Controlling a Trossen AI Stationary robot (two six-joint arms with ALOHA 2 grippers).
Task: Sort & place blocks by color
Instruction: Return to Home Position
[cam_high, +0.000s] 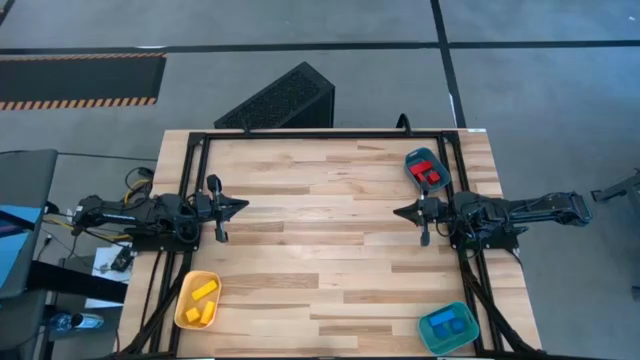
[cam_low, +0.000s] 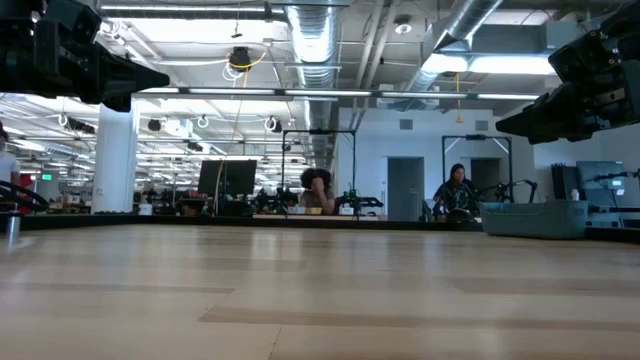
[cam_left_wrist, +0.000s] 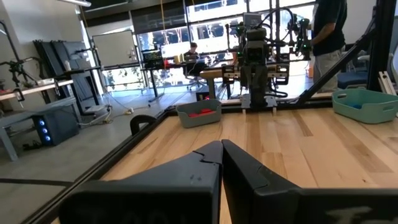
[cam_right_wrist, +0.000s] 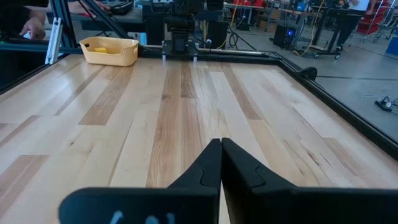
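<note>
Red blocks (cam_high: 428, 172) lie in the teal tray (cam_high: 412, 160) at the table's far right. Blue blocks (cam_high: 447, 324) lie in the teal tray (cam_high: 466, 342) at the near right corner. Yellow blocks (cam_high: 200, 301) lie in the yellow oval tray (cam_high: 186, 290) at the near left. My left gripper (cam_high: 246, 206) is shut and hovers at the table's left edge, pointing right. My right gripper (cam_high: 396, 211) is shut and hovers at the right side, pointing left. Only the left one is far from any block. The wrist views show the shut fingertips of the left gripper (cam_left_wrist: 222, 146) and the right gripper (cam_right_wrist: 221, 144).
A black metal frame (cam_high: 320, 133) runs along the table's far edge and sides. A dark perforated box (cam_high: 280, 98) stands on the floor beyond the far edge. The bare wooden middle of the table (cam_high: 320, 240) lies between the two arms. People show in the room behind.
</note>
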